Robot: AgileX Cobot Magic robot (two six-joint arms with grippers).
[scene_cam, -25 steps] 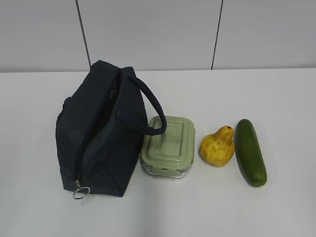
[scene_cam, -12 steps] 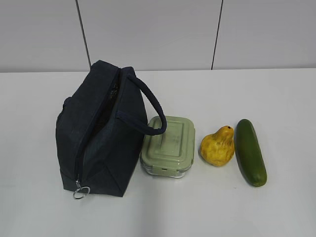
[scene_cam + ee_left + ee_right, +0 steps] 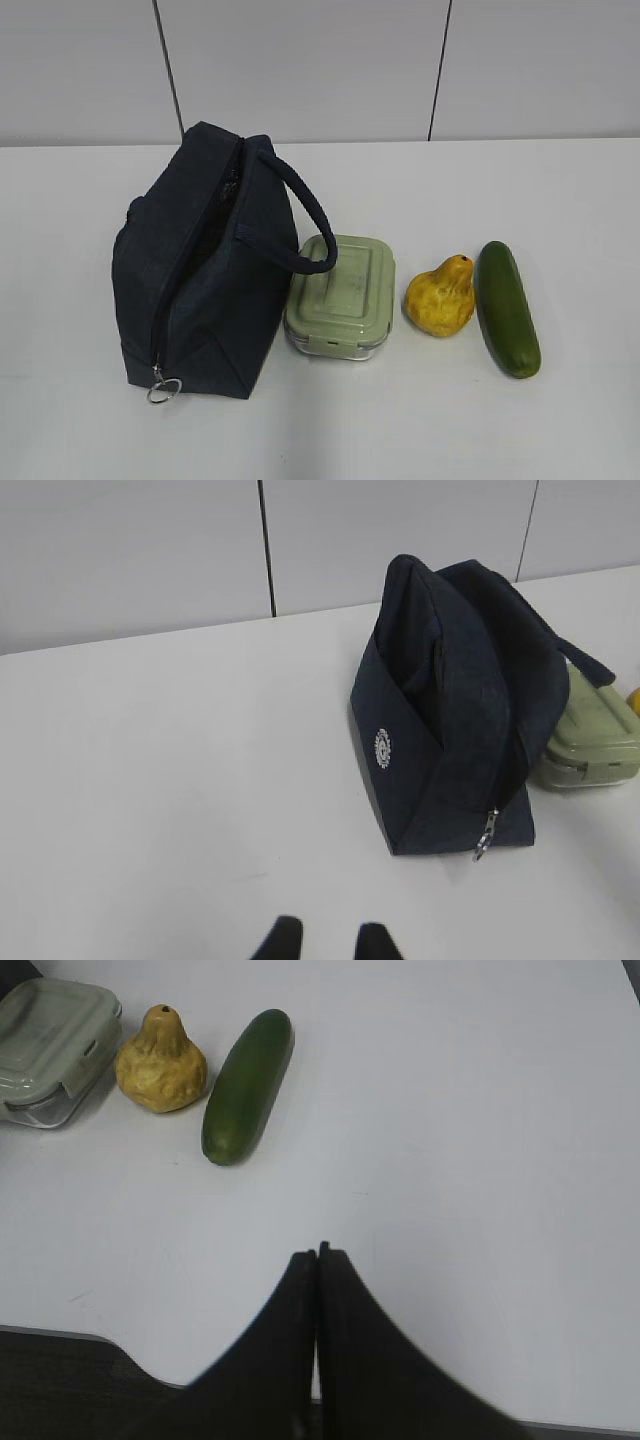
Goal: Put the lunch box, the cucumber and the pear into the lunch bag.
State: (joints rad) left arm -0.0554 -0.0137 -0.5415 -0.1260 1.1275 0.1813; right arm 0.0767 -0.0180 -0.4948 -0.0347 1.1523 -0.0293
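The navy lunch bag [image 3: 205, 270] stands at the left of the white table, zipper open, with its ring pull [image 3: 163, 388] at the near end. It also shows in the left wrist view [image 3: 455, 710]. The lunch box [image 3: 342, 294] with its pale green lid sits right of the bag. The yellow pear [image 3: 441, 296] and the dark green cucumber [image 3: 506, 307] lie further right. The right wrist view shows the lunch box [image 3: 45, 1045], pear [image 3: 160, 1048] and cucumber [image 3: 247, 1085]. My left gripper [image 3: 325, 935] is open, empty, near and left of the bag. My right gripper [image 3: 318, 1252] is shut, empty, near of the cucumber.
A grey panelled wall [image 3: 300, 70] stands behind the table. The table's near edge [image 3: 60, 1335] shows at the bottom left of the right wrist view. Neither arm shows in the exterior view.
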